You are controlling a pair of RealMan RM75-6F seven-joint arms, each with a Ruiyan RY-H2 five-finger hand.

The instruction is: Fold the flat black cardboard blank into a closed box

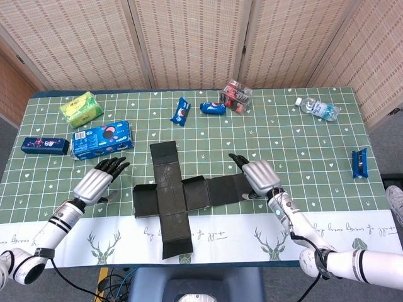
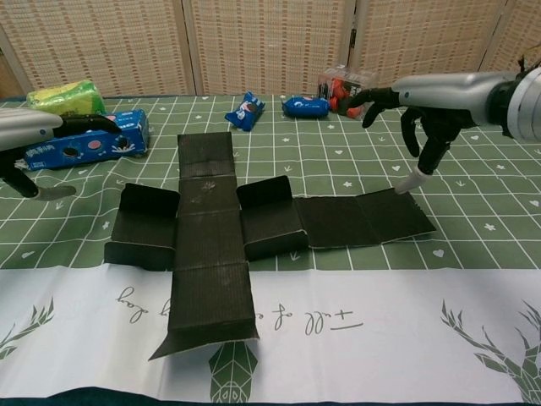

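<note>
Right hand (image 2: pixel 427 106) hangs over the far right end of the black cardboard blank (image 2: pixel 254 227), fingers spread, holding nothing; its thumb tip hovers above the outermost panel, not touching it. Left hand (image 1: pixel 96 180) hovers well to the left of the blank, fingers loosely apart and empty.

The blank lies cross-shaped near the front middle of the table (image 1: pixel 302 141), mostly flat, with one inner panel beside the central strip standing partly raised. The likely trouble is that a push on the right end by one hand alone would slide the whole blank leftward on the smooth cloth instead of folding it, since nothing pins the centre. A raised panel could also spring flat once released, as the creases look weak.

An Oreo pack (image 1: pixel 102 138) and a small blue box (image 1: pixel 44 145) sit near the left hand, and it could knock them. Farther back lie a green packet (image 1: pixel 81 108), two blue snack wrappers (image 1: pixel 181 111), a clear container (image 1: pixel 236 95) and a water bottle (image 1: pixel 317 108), none in the way.
</note>
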